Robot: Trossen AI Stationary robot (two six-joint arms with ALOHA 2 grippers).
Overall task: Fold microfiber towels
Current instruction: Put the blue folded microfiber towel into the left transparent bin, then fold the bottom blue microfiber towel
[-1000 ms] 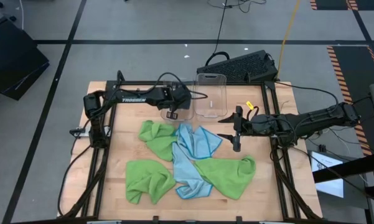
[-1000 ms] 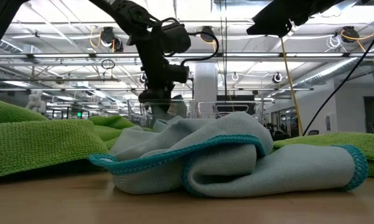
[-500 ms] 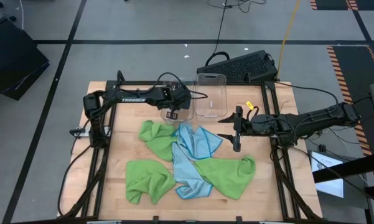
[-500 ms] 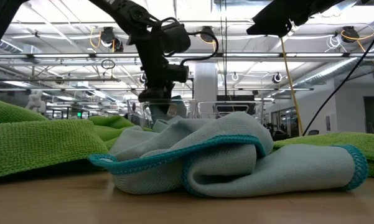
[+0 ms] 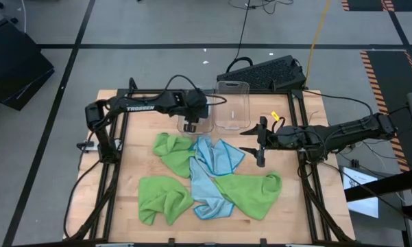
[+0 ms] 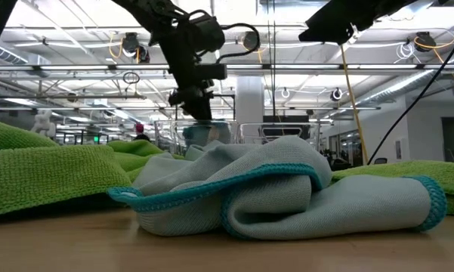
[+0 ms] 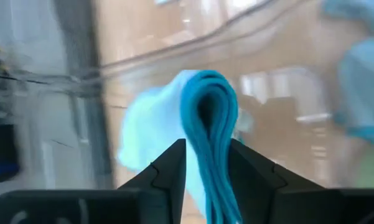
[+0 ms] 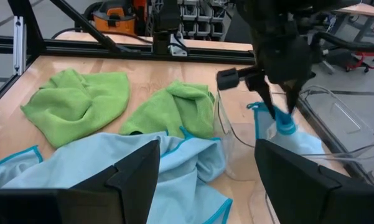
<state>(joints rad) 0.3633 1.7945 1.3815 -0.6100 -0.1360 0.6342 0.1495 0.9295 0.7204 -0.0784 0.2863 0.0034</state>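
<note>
Looking down on a wooden desk (image 5: 134, 230), two dark robot arms reach in from opposite sides. At the far left of the heap lie two lime green towels: one crumpled near the front edge (image 5: 163, 197) and another (image 5: 173, 151) farther back. Above that second one, the left gripper (image 5: 190, 127) hangs over a clear plastic bin (image 5: 204, 122) at the back of the desk. Seen from its wrist, its jaws stand a little apart with a folded light blue towel (image 7: 205, 124) between them, its teal edge doubled over; the cloth sits inside the bin, and I cannot tell whether the jaws grip it or are only beside it. Just right of this bin stands a second clear bin (image 5: 232, 104). In the middle of the desk lie the loose light blue towels (image 5: 207, 171), rumpled and overlapping, touching the green ones on both sides. Right of them a third lime green towel (image 5: 250, 192) spreads toward the front. Farther right, the right gripper (image 5: 261, 143) waits above the desk beside the pile, its jaws wide apart and holding nothing.
</note>
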